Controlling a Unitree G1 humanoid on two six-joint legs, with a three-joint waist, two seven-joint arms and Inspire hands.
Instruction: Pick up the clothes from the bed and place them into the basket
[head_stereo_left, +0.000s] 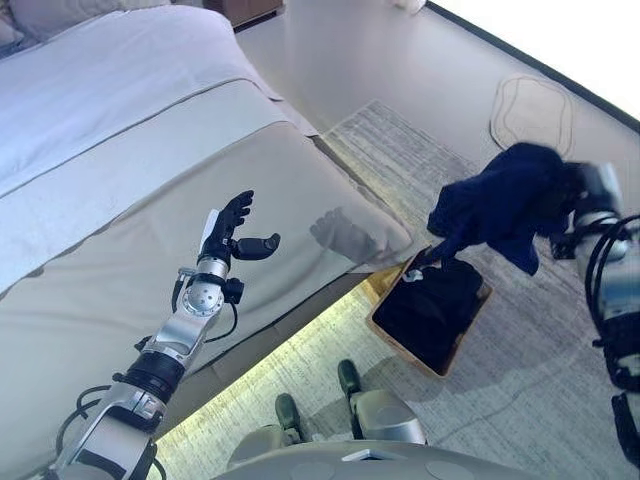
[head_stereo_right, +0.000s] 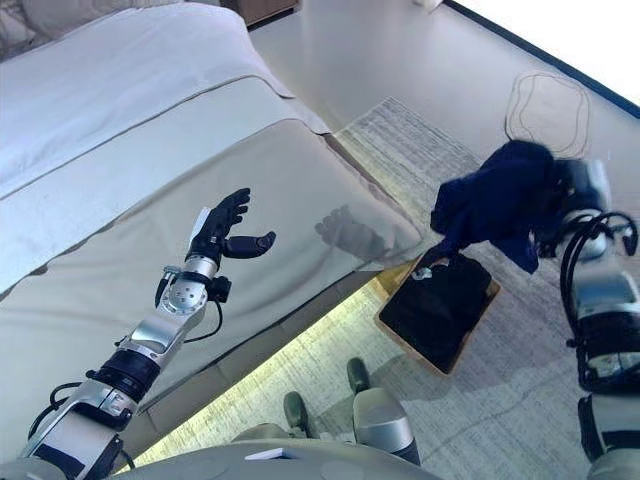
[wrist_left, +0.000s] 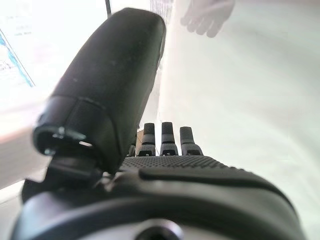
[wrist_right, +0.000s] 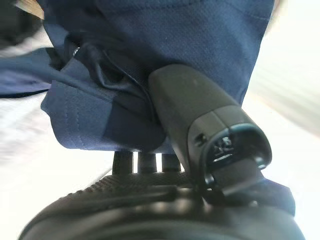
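A dark navy garment (head_stereo_left: 505, 205) hangs in the air above the floor at the right, held by my right hand (head_stereo_left: 588, 195). In the right wrist view the thumb (wrist_right: 200, 120) presses into the navy cloth (wrist_right: 150, 45) and the fingers curl under it. Below the garment, a wooden basket (head_stereo_left: 385, 325) stands on the rug beside the bed, with dark clothing (head_stereo_left: 440, 305) inside. My left hand (head_stereo_left: 232, 232) hovers open over the beige bed cover (head_stereo_left: 120, 270), holding nothing.
The bed (head_stereo_left: 100, 110) with white and beige covers fills the left side. A patterned grey rug (head_stereo_left: 520, 370) lies under the basket. A small pale mat (head_stereo_left: 532, 112) lies on the floor at the far right.
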